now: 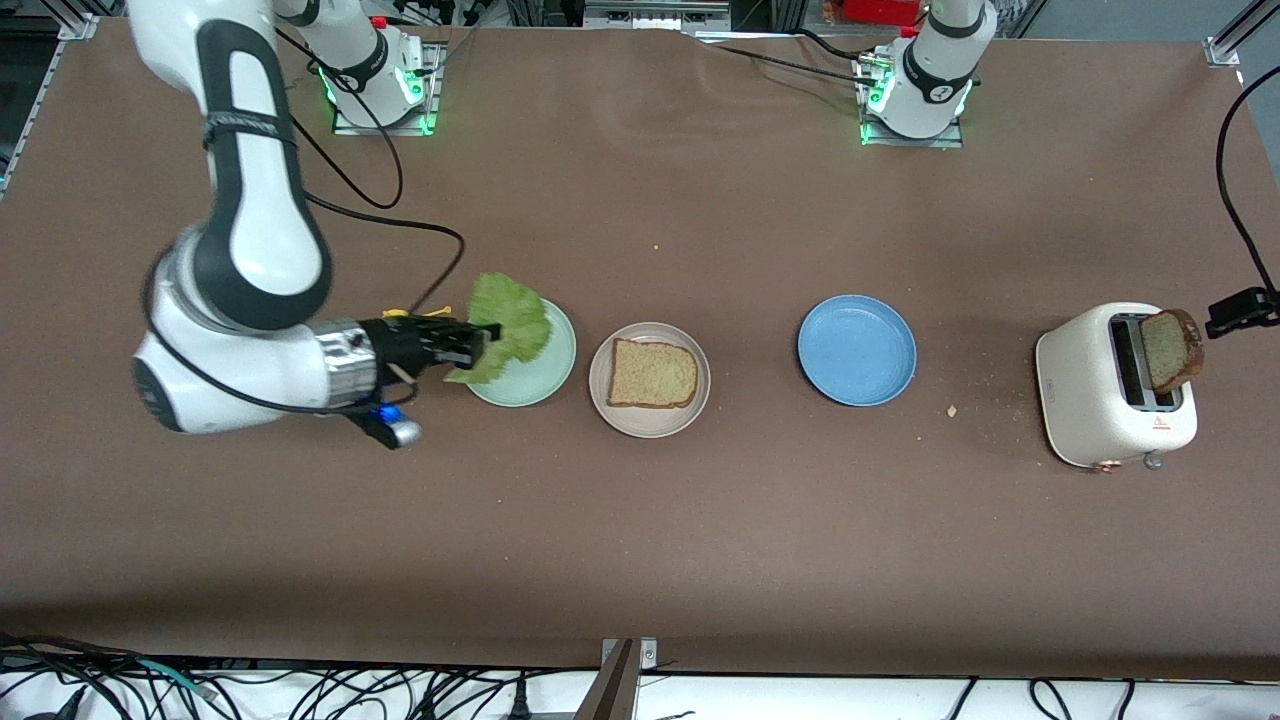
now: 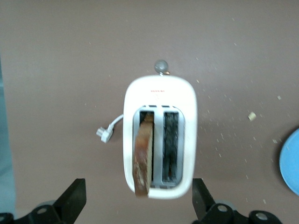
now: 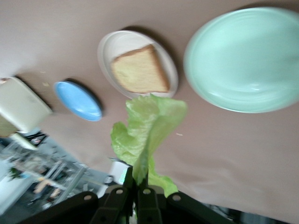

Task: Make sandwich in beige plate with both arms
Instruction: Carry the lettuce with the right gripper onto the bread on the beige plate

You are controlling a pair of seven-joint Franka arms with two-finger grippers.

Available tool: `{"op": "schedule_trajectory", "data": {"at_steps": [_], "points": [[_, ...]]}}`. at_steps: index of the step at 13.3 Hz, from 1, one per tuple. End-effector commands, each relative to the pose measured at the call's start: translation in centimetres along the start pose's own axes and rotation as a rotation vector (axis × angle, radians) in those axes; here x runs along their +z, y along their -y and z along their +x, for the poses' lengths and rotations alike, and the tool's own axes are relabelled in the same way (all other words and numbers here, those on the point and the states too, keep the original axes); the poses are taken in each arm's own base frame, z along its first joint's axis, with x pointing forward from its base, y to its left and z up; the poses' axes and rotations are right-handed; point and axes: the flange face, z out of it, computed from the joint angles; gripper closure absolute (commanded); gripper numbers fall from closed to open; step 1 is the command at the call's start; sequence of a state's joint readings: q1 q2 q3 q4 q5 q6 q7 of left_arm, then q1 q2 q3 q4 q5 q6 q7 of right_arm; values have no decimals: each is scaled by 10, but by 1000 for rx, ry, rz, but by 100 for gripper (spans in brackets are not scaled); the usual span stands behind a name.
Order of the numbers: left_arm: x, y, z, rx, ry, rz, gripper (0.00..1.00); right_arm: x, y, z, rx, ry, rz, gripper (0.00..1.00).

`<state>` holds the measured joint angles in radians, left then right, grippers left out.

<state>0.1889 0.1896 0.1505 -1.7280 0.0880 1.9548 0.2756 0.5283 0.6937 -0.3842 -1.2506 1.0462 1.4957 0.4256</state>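
Table (image 1: 640, 520), brown and wide, carries everything; both arms stand at its upper edge in the front view. The right arm (image 1: 250, 230) reaches down toward its own end of the table, and the right tool (image 1: 487, 342) hangs over the mint-green plate (image 1: 530, 385), fingers pressed together on the stem end of a ruffled green lettuce leaf (image 1: 512, 322), which is lifted off the plate. The left tool (image 2: 135, 205) hovers over the white toaster (image 1: 1115, 385) at the left arm's end of the table, its fingers (image 2: 72, 198) spread wide apart and gripping nothing. One brown-crusted bread slice (image 1: 1170, 350) stands up out of one toaster slot; the other slot holds nothing; a small red mark sits on the toaster's side, with writing too small to read. The blue plate (image 1: 857, 350) lies between the toaster and the beige plate (image 1: 650, 420); the beige plate sits just beside the mint-green one, bearing a single flat bread slice (image 1: 652, 374); a few crumbs (image 1: 952, 410) lie near the toaster.
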Motion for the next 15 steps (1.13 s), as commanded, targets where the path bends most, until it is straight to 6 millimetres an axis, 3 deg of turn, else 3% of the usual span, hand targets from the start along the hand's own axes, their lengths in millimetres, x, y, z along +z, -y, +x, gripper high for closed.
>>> {"op": "schedule_trajectory", "data": {"at_steps": [1, 5, 9, 10, 11, 13, 14, 15], "points": [[34, 2, -11, 5, -37, -24, 0, 47, 21, 10, -6, 13, 90, 100], [71, 8, -10, -7, -22, -26, 0, 141, 28, 28, 8, 24, 99, 100], [107, 21, -14, -3, 32, -38, 3, 207, -4, 54, -56, 25, 53, 100], [114, 21, -14, 0, 46, -41, 22, 220, -4, 56, -77, 11, 53, 100], [118, 19, -13, 9, 62, -40, 62, 225, -5, 58, -124, -6, 53, 100], [119, 19, -12, 28, 74, -34, 91, 232, -11, 60, -168, -4, 46, 100], [116, 19, -11, 27, 68, -33, 100, 234, -13, 61, -170, -3, 42, 81], [115, 20, -10, 23, 66, -32, 100, 234, -14, 61, -171, -2, 39, 16]]}}
